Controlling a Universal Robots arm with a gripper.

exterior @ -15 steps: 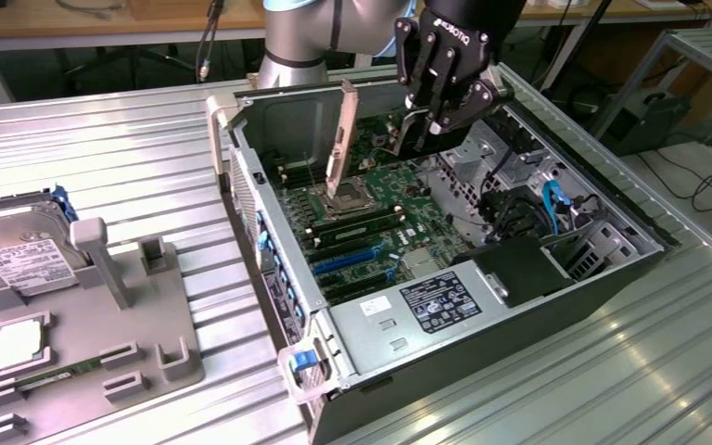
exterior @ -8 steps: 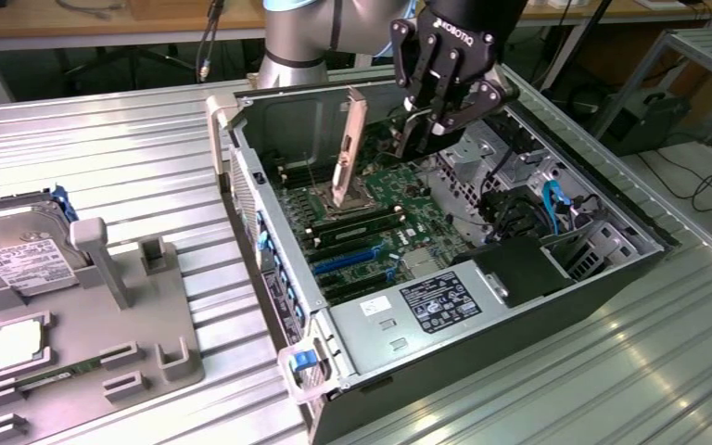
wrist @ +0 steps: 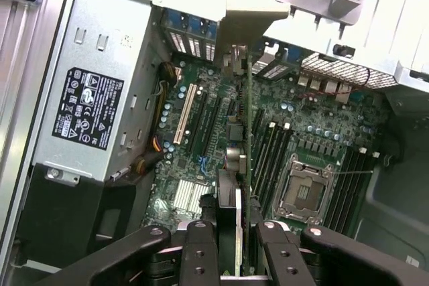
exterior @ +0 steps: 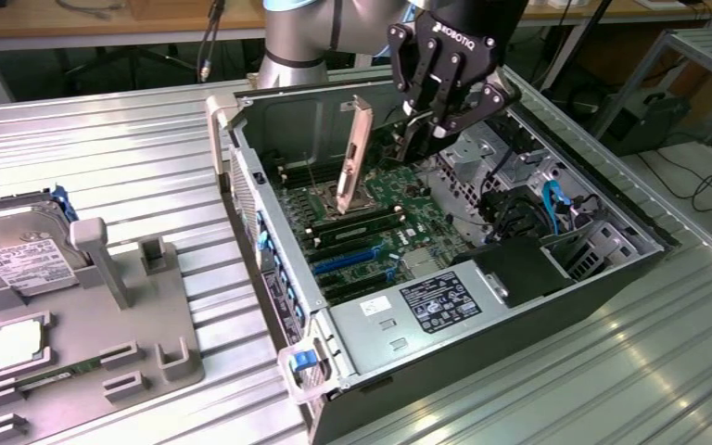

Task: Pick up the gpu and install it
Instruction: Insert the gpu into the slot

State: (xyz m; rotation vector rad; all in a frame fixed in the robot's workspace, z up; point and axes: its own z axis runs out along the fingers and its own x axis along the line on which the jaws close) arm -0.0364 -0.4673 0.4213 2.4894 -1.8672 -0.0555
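**Gpu in my grip, over the open case**

- My gripper (exterior: 428, 130) (wrist: 234, 246) was closed narrow on the gpu (exterior: 359, 158) (wrist: 249, 132). My fingers (wrist: 201, 252) pinched the thin dark card from both flat sides.
- The card stood on edge and ran straight out from between my fingertips. Its pale bracket (wrist: 251, 11) was at the end farthest from me. In the exterior view the bracket stood upright, just beside my fingers on that view's left.
- I held the card inside the opening of the computer case (exterior: 270, 250), which lay on its side with the cover off.
- The motherboard (exterior: 387, 199) (wrist: 308, 118) lay directly beneath my fingers. I could not tell whether the card's lower edge touched a slot or hung just above one.
- The CPU socket (wrist: 305, 185) sat on the board to one side of the card, with memory sticks (exterior: 356, 227) near it.
- A white expansion slot (wrist: 184, 115) lay on the card's other side. The power supply (exterior: 430, 306) (wrist: 87, 105), with its black label, sat beyond that slot.
- Well away from me, toward the exterior view's left, a hard drive (exterior: 16, 255) leaned in a grey fixture (exterior: 121, 343). The fixture stood on the ribbed metal table (exterior: 121, 158).
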